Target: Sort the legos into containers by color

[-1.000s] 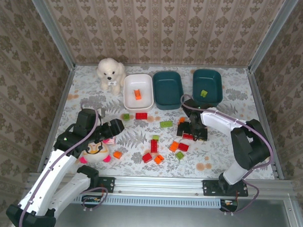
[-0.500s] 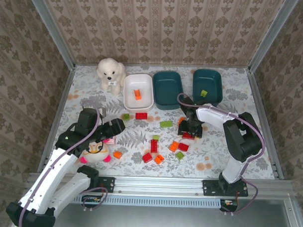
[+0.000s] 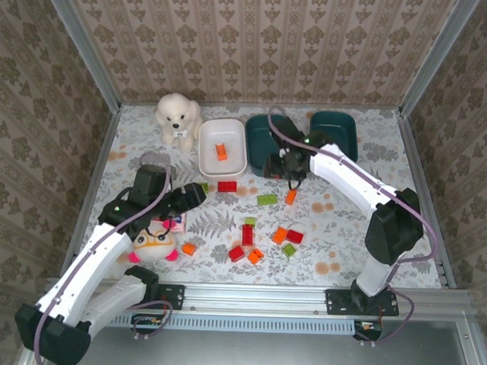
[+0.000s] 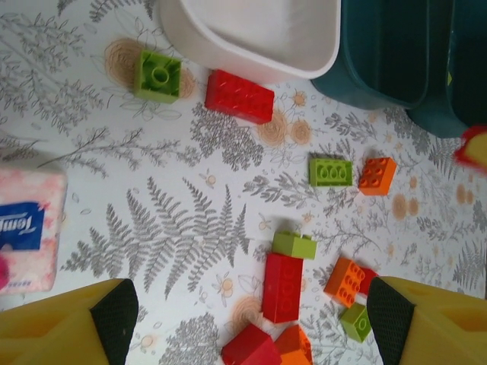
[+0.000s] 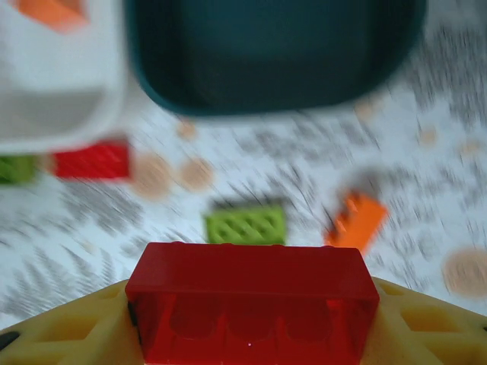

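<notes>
Grey fern-and-flower print covers the counter [image 3: 346,234]. The right arm reaches far and to the left with a bent elbow. Its wrist lies over the near right part of the middle teal bin [image 3: 257,147], hiding that part in the top view. The left arm stretches from the near left corner toward the middle, its forearm passing over the upper edge of the pink-and-white doll [image 3: 152,245].

The white bin [image 3: 203,149], the middle teal bin and the right teal bin [image 3: 341,130] stand in a row at the far side, with a white plush dog [image 3: 178,116] left of them.

The right wrist view is smeared, so bins and bricks there are soft shapes. Still, the right end effector [image 5: 251,319] is clearly clenched on a red brick [image 5: 251,296], held over the counter just near of the middle teal bin.

The left end effector [image 4: 251,315] is released, its pads [image 4: 114,312] spread wide and cut off by the lower edge. It hangs to the left of a loose cluster [image 4: 293,296] of red, orange and green legos.

A pink packet [image 4: 27,228] is cut off at the left edge. A red-and-yellow shape at the right edge is too cropped to tell.

One orange brick [image 3: 221,152] lies in the white bin. A green stud brick [image 4: 157,75] and a long red brick [image 4: 239,95] lie just near of that bin.
</notes>
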